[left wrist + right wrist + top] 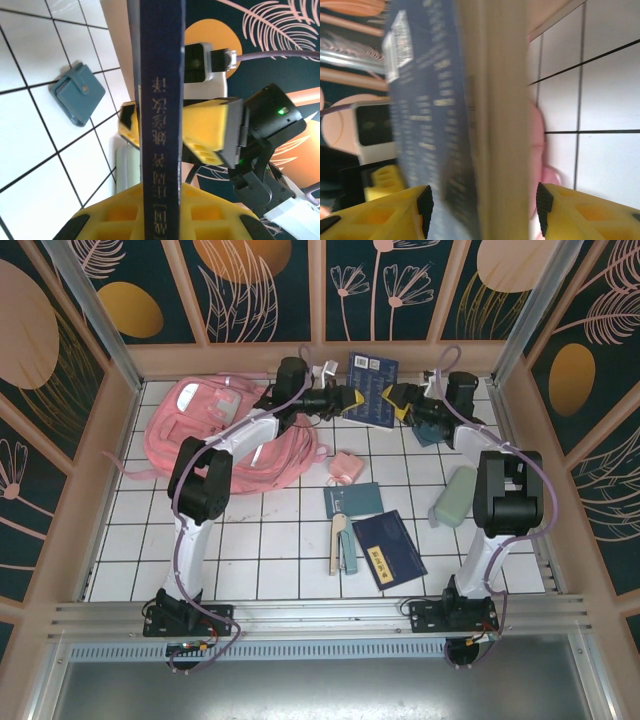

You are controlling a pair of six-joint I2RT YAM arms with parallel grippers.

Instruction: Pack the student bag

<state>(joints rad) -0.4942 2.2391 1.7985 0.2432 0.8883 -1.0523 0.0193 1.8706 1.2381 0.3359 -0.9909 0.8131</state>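
- Left end effector (350, 400) is pinched on a dark blue book (375, 380), a hard, flat slab held roughly level near the bench's 12 o'clock edge.
- Right end effector (400, 402) stands spread, with its yellow ribbed fingers (580, 210) on either side of the book and a sliver of gap at the page edge.
- Student bag (215, 430), soft pink fabric with rounded, slumped sides, lies at 10 o'clock on the white tiled bench (290, 560).
- Left wrist view shows the book's narrow spine with pale gilt characters, and a teal snap-button wallet (77, 97) on the tiles.
- Right wrist view shows cream page edges and a blurred printed cover.
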